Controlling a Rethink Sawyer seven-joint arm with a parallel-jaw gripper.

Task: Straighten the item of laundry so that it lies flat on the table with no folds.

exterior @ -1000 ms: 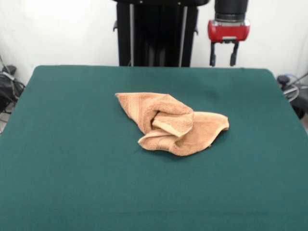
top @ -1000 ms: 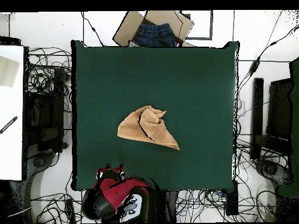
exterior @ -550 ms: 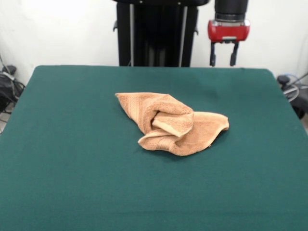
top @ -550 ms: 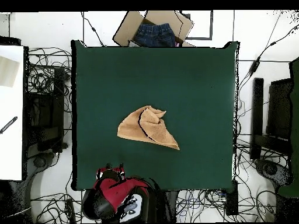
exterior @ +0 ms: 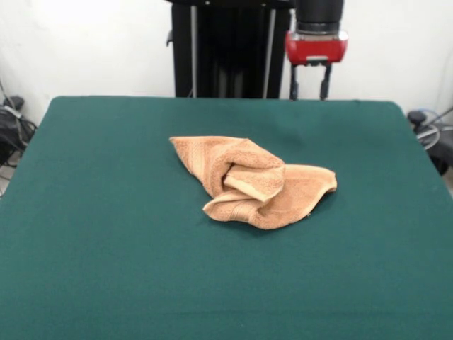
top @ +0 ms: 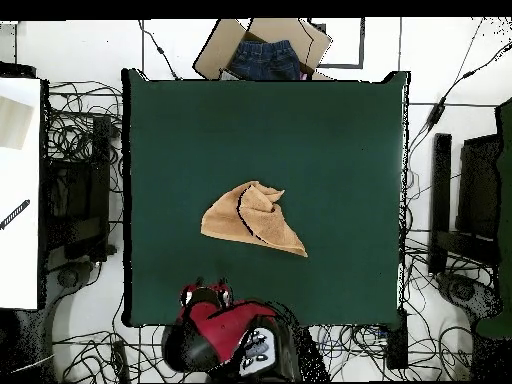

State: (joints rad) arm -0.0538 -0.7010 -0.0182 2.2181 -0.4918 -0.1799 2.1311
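Near table centre: towel (exterior: 253, 181) (top: 252, 218), light orange-tan terry, crumpled, not flat.
Towel shape, front view: one flap runs up to a corner at upper left, a rolled fold sits in the middle, another lobe spreads to the right w/ a rounded edge.
Towel shape, overhead: roughly triangular heap, one point toward lower right, dark crease curving thru the middle.
Border band: woven stripe visible along the low front edge of the heap in front view.
Table (exterior: 106, 269) (top: 330, 140): dark green felt-like top, towel takes up only a small part of it, green on every side of the cloth.
Gripper (exterior: 308, 83) (top: 208, 291): red body w/ two dark fingers (exterior: 293, 83) pointing down, hanging over the table's far edge in front view, well apart from the towel, touching nothing.
Finger state: parted w/ a clear gap between them, nothing held.
Arm (top: 225, 340): red and black, over the table's bottom edge in overhead view.
Off table, overhead: cardboard box (top: 215, 50) w/ dark blue denim item (top: 265, 60) inside, just past the top edge; cables (top: 80, 130) tangled on the floor at both sides; white surface (top: 18, 190) at far left.
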